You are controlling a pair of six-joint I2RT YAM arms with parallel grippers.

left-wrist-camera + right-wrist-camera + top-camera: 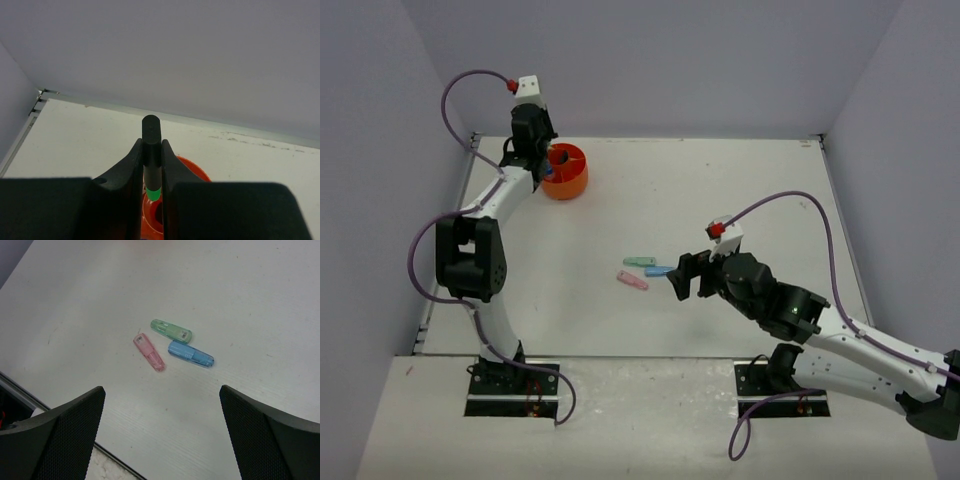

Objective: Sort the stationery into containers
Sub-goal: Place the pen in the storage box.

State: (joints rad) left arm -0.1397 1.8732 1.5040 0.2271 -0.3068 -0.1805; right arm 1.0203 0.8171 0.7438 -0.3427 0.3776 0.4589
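Note:
My left gripper [151, 165] is shut on a black highlighter with a green end [152, 150], held upright over the round orange organiser [197, 169]. In the top view the left gripper [535, 150] sits at the organiser's [566, 172] left rim at the back left. Three pastel pieces lie mid-table: pink [149, 352], mint [171, 331] and blue [190, 354]; in the top view pink [632, 281], mint [638, 262], blue [659, 271]. My right gripper [162, 410] is open wide and empty, just to the right of them [682, 277].
Grey walls enclose the table on the back, left and right. The table's near edge [60, 417] runs just below the right gripper's left finger. A blue item [549, 170] shows at the organiser's left side.

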